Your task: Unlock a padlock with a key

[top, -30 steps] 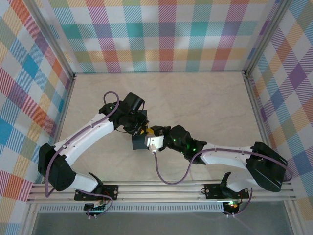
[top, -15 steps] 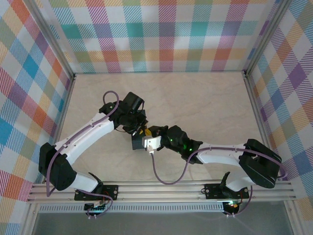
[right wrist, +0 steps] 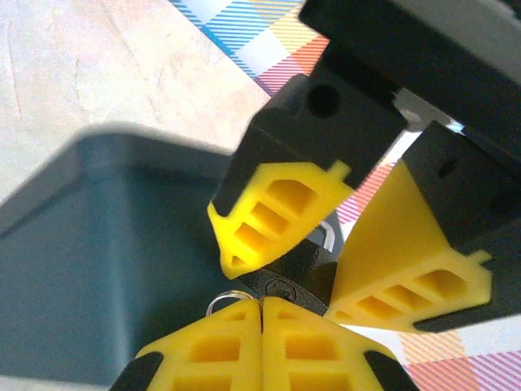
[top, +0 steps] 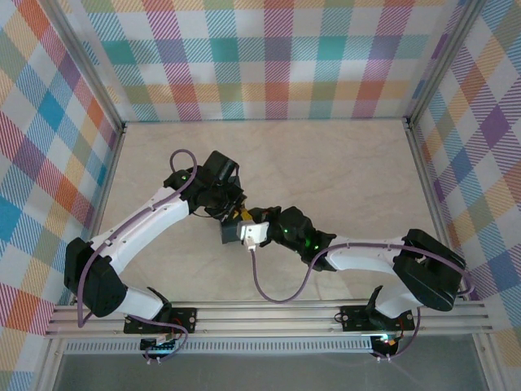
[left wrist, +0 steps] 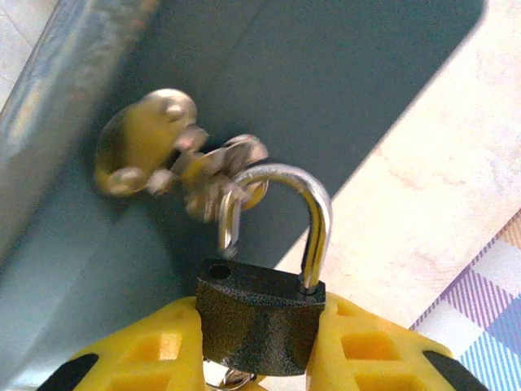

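Note:
The dark padlock (left wrist: 259, 322) is clamped by its body between the yellow fingers of my left gripper (left wrist: 259, 346). Its silver shackle (left wrist: 313, 213) is open, the free end lifted out of its hole and hooked through the metal hasp (left wrist: 167, 151) of a dark box (left wrist: 326, 73). In the right wrist view the padlock's underside with its keyhole (right wrist: 286, 287) faces my right gripper (right wrist: 262, 314). That gripper's fingers are pressed together right at the keyhole. A thin wire ring (right wrist: 224, 300) juts out beside them; the key's blade is hidden. From above, both grippers meet at the box (top: 229, 237).
The box stands mid-table on the pale marble-look surface (top: 342, 171). Checked walls (top: 269, 57) close off the back and both sides. A purple cable (top: 269, 289) loops from my right wrist toward the near rail.
My right gripper has closed its fingers and slid a little left, up against the padlock. The left arm and the padlock have stayed put.

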